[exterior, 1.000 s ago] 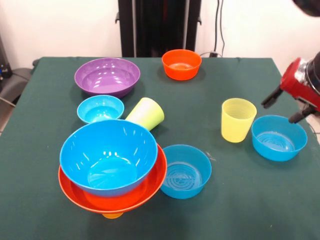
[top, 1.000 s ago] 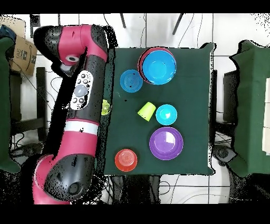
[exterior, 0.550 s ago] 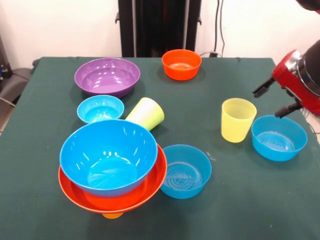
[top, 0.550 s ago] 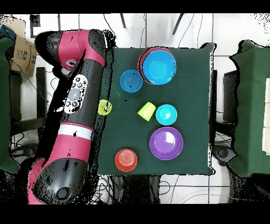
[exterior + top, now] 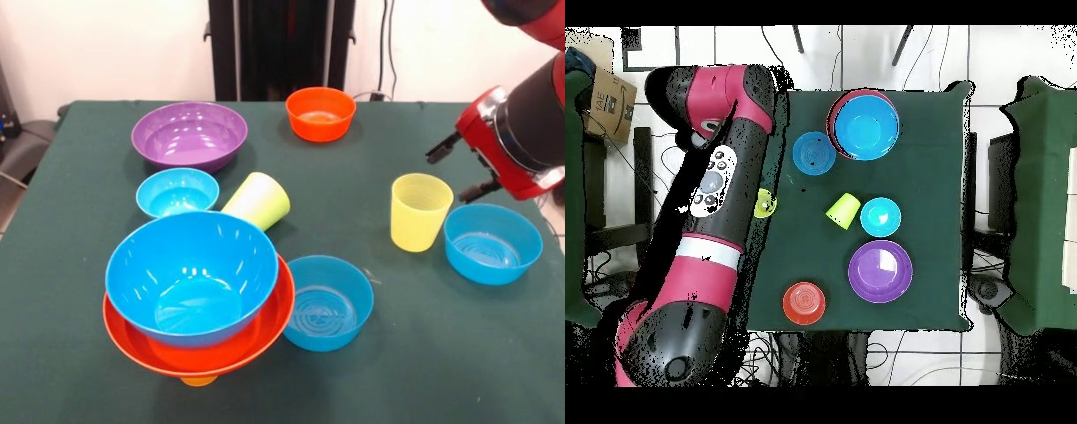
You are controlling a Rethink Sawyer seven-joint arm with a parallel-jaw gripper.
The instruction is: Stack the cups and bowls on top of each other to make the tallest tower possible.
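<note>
The tower stands at the front left: a big blue bowl (image 5: 190,274) nested in a wider orange bowl (image 5: 201,352) over an orange cup (image 5: 199,381); it also shows in the overhead view (image 5: 863,124). A pale yellow cup (image 5: 420,211) stands upright at the right, beside a medium blue bowl (image 5: 493,242). A lime green cup (image 5: 258,201) lies on its side. My gripper (image 5: 461,168) hangs open and empty, just above and right of the yellow cup. In the overhead view the arm (image 5: 715,200) hides the gripper and half of the yellow cup (image 5: 765,204).
A purple bowl (image 5: 189,134) and a small orange bowl (image 5: 320,112) sit at the back. A small blue bowl (image 5: 177,192) lies left of the lime cup. Another medium blue bowl (image 5: 328,302) touches the tower's right side. The table's right edge (image 5: 521,177) runs behind the gripper.
The gripper has moved left and up in the front view, from the right blue bowl's outer side to beside the yellow cup. Cups and bowls have not moved.
</note>
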